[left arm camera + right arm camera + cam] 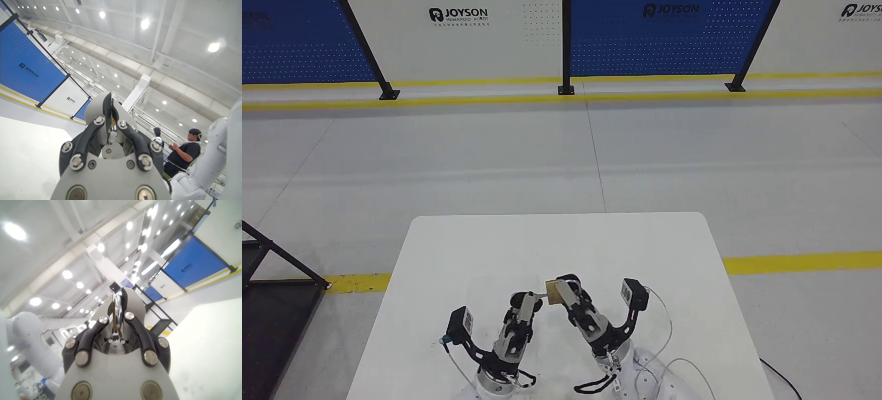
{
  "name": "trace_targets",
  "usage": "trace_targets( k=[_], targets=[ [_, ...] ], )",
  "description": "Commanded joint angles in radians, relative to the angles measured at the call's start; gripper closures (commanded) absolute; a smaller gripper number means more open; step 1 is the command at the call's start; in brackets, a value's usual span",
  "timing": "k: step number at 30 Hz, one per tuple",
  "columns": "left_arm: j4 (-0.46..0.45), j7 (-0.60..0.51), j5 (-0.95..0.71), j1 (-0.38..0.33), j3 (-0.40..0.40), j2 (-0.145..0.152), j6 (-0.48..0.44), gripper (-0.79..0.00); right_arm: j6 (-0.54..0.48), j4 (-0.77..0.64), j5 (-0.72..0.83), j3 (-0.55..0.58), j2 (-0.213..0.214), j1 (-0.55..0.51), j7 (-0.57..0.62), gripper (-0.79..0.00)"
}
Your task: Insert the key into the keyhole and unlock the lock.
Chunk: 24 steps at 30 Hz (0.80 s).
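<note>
Right gripper pinches the lock, its long axis lying along the fingers. Left gripper, nearly closed, nips the brass key; its pointing is hidden.

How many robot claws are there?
2. The left gripper hangs above the white table, shut on a small gold key. The right gripper, close beside it, is shut on a brass padlock. None seem hidden.

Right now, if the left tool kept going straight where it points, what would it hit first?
Can't be told: heights are unclear, so the left tool might hit the brass lock gripped by the right tool, or it might pass beside it.
</note>
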Motion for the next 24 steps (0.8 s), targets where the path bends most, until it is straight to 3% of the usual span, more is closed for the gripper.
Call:
trace_targets(
  k=[1,8,9,11,12,13,24],
  targets=[
    [0.002,-0.001,0.003,-0.001,0.004,-0.003,0.003,0.0,0.011,-0.008,0.005,0.003,0.0,-0.005,0.016,0.0],
    [0.006,0.0,0.015,-0.003,0.009,-0.009,0.012,0.0,0.016,-0.016,0.01,0.012,-0.002,-0.013,0.043,0.0],
    [0.006,0.001,0.017,-0.003,0.009,-0.01,0.015,-0.052,0.016,-0.017,0.009,0.013,-0.002,-0.013,0.046,0.0],
    [0.006,0.002,0.021,-0.002,0.008,-0.012,0.02,-0.554,0.016,-0.019,0.009,0.016,-0.003,-0.016,0.047,0.0],
    [0.006,0.002,0.023,-0.001,0.008,-0.012,0.021,-0.745,0.015,-0.019,0.007,0.018,-0.003,-0.017,0.047,0.0],
    [0.006,0.001,0.025,-0.001,0.007,-0.013,0.023,-0.785,0.013,-0.019,0.008,0.02,-0.004,-0.019,0.046,0.0],
    [-0.003,-0.003,0.053,0.023,-0.028,-0.008,-0.01,-0.785,-0.001,-0.026,0.006,0.045,-0.005,-0.034,0.05,0.0]
  ],
)
